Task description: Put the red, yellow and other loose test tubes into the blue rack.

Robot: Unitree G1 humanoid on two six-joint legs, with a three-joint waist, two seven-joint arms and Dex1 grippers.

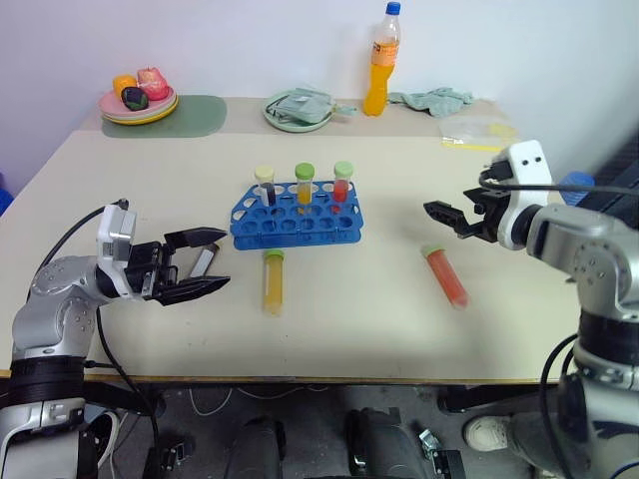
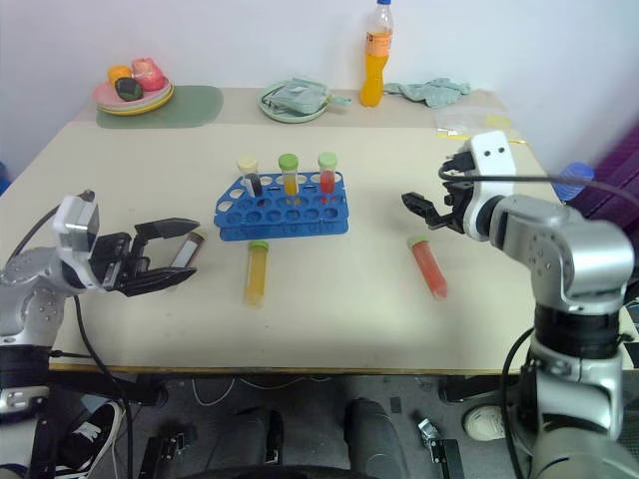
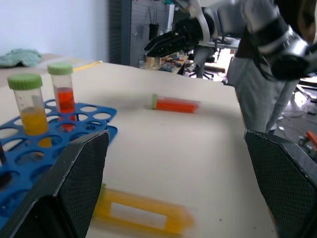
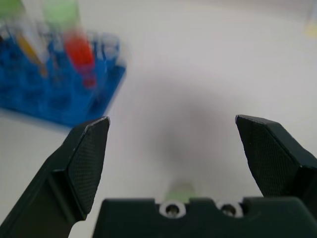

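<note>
Fingers of the left end effector [image 1: 205, 264] stand wide apart and empty at the left of the frame, pointing toward the loose yellow-filled, green-capped plastic tube [image 1: 273, 282] lying on the beige tabletop [image 1: 90, 180] just below the blue perforated plastic rack [image 1: 297, 215], which already holds three upright tubes. Right of centre lies the red-filled, green-capped tube [image 1: 446, 274], with the right end effector [image 1: 446, 217] hovering above its cap, likewise spread and empty. Either should probably descend squarely across its tube's middle, close gently, then stand the tube upright over a free hole.
</note>
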